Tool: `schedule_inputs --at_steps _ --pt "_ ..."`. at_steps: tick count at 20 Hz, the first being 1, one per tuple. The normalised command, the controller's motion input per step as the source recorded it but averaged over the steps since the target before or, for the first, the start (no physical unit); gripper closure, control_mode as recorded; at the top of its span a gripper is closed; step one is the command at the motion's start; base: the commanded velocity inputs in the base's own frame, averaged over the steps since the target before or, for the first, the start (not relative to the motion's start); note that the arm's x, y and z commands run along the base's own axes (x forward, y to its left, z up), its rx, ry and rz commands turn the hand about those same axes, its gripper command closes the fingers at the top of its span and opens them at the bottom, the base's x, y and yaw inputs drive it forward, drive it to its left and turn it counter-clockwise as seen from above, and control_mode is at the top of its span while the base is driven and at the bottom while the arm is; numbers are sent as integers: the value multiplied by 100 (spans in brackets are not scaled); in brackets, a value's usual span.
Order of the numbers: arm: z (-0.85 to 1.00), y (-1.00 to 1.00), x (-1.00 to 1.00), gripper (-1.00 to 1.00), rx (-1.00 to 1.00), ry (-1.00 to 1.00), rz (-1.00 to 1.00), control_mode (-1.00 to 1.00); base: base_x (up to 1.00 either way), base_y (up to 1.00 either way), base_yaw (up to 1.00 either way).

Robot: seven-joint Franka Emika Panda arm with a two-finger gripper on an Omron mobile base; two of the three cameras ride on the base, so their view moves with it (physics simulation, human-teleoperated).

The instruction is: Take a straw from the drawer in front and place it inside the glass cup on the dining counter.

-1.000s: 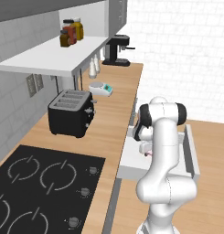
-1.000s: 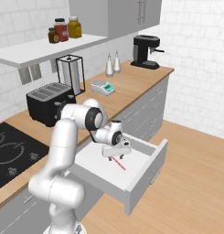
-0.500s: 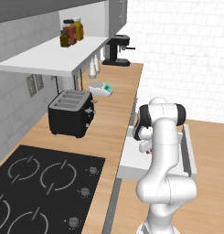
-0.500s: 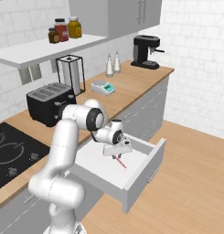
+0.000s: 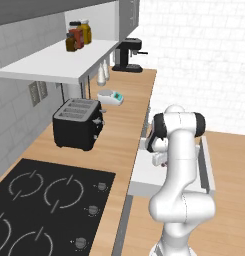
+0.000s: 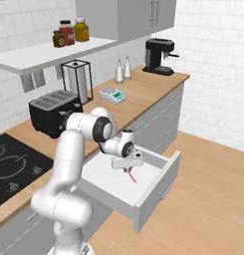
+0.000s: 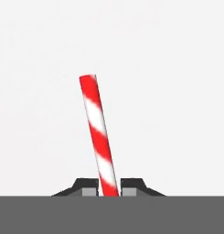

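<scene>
The drawer point(image 6: 101, 172) stands pulled out below the wooden counter, its grey front panel point(image 6: 160, 185) toward the room. The red-and-white striped straw point(image 7: 98, 137) is held in my gripper inside the drawer and shows as a short red sliver point(image 6: 130, 176) under the hand. My gripper point(image 7: 109, 187) reaches down into the drawer point(image 5: 143, 173) and is shut on the near end of the straw, one dark fingertip point(image 7: 87, 186) on each side. From the base the gripper point(image 6: 126, 168) sits low over the drawer floor, and it shows beside the arm point(image 5: 160, 159). The glass cup and the dining counter are out of view.
On the wooden counter point(image 5: 129, 115) stand a black toaster point(image 5: 76, 123), a small scale point(image 6: 112, 95), two shakers point(image 6: 123, 70) and a coffee machine point(image 6: 158, 56). A black hob point(image 5: 40, 200) lies nearest the base. A shelf with jars point(image 5: 78, 36) hangs above.
The jaws have come together on the straw's end. The arm has barely moved, but the drawer has slid in a little.
</scene>
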Motion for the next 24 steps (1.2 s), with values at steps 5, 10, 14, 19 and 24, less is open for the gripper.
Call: schedule_inputs --at_steps 5,10,14,19,24 --pt "90 0 -64 100 8 -17 -8 -100 0 0 0" --pt "100 0 -43 100 8 -17 -11 -100 0 0 0" --pt "100 1 -23 100 2 -7 -10 -100 0 0 0" --pt "100 10 -7 100 0 0 -8 -100 0 0 0" --pt "100 13 -27 100 0 0 -8 -100 0 0 0"
